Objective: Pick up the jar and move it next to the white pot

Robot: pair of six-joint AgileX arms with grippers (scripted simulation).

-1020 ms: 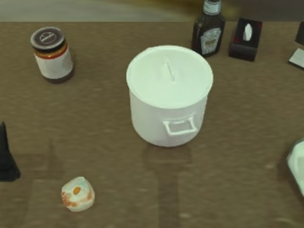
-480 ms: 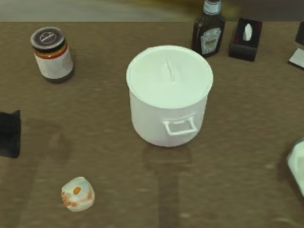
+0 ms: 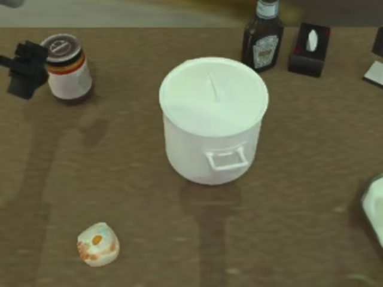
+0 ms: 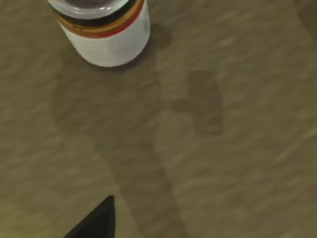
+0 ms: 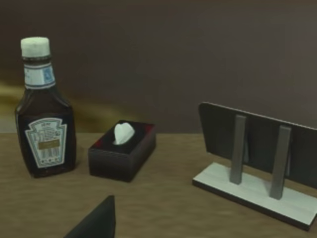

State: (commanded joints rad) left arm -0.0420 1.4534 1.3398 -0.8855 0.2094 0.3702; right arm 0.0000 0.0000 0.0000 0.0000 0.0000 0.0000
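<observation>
Black, the left gripper [image 3: 27, 70] hangs just beside the jar [image 3: 66, 66] at the desk's far left, finger state untellable, reaching to grasp; next it must straddle it, carry toward the white pot [image 3: 212, 119].

You see the jar [image 4: 101, 32] cut off at its lid in the left wrist view, and only one dark fingertip [image 4: 96, 223] of your left pincer.

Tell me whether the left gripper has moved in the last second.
Yes. In the top view the left gripper has travelled up the table's left edge toward the far side and now sits just left of the jar, which has stayed put.
</observation>
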